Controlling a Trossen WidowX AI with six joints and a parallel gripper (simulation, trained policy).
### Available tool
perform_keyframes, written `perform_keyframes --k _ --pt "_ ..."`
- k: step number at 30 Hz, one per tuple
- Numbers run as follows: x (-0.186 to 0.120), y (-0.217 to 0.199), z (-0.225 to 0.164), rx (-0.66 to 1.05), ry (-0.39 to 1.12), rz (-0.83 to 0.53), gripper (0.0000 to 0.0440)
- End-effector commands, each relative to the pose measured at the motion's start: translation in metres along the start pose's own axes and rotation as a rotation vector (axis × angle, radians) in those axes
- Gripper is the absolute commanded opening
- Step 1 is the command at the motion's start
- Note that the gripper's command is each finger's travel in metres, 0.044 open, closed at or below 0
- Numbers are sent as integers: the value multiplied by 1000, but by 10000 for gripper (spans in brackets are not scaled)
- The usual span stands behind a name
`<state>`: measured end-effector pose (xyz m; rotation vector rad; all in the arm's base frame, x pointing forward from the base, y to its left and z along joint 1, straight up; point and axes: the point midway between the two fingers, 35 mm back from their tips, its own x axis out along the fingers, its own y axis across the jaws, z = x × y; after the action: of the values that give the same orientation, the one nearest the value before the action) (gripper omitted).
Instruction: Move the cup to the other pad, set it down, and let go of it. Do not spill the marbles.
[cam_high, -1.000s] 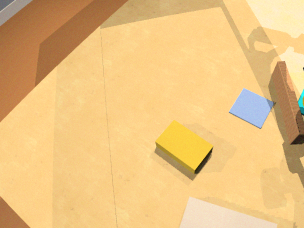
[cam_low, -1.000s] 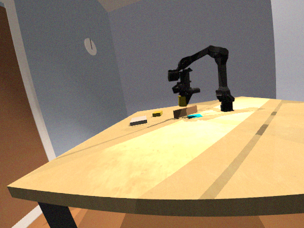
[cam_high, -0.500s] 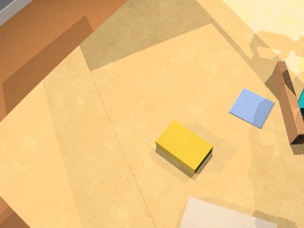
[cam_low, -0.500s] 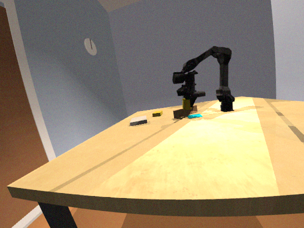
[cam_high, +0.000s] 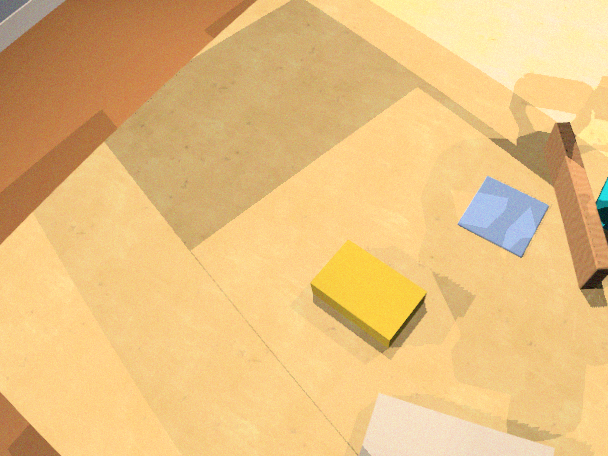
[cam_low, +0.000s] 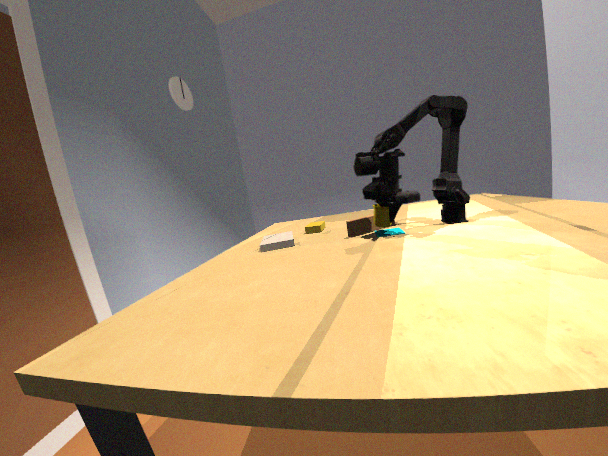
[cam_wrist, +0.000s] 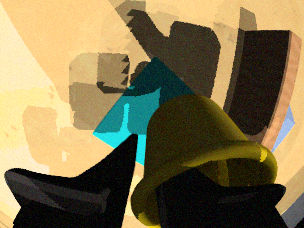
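Note:
My gripper (cam_low: 388, 206) (cam_wrist: 145, 140) is shut on the wall of the yellow cup (cam_low: 381, 216) (cam_wrist: 187, 125). The cup is roughly upright, with its rim towards the wrist camera. In the wrist view it covers the right part of the cyan pad (cam_high: 604, 205) (cam_low: 393, 232) (cam_wrist: 142, 107). It seems a little above table height; the exact gap to the pad cannot be told. The blue pad (cam_high: 526, 211) (cam_wrist: 290, 125) lies on the other side of the wooden barrier, with nothing on it. No marbles show; most of the cup's inside is hidden. The top view does not show the gripper or cup.
The wooden barrier (cam_high: 575, 205) (cam_low: 359, 227) (cam_wrist: 262, 75) stands between the two pads. A yellow block (cam_high: 369, 292) (cam_low: 314, 228) lies beyond the blue pad, away from the barrier. A white slab (cam_high: 440, 430) (cam_low: 277, 242) lies past the block. Arm shadows cross the table.

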<state>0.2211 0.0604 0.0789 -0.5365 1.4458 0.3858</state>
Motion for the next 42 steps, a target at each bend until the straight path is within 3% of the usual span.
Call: perform_keyframes --k 1,10,12,16,29,42 --pt "3 2 -4 11 2 -8 44" --pt "13 1 -8 41 -27 -18 60" --pt "13 1 -7 49 -39 -19 76" --pt "8 -1 -1 67 -89 -15 157" --pt "-7 4 -6 92 -170 17 195" --pt "-32 4 -10 132 -260 24 270"
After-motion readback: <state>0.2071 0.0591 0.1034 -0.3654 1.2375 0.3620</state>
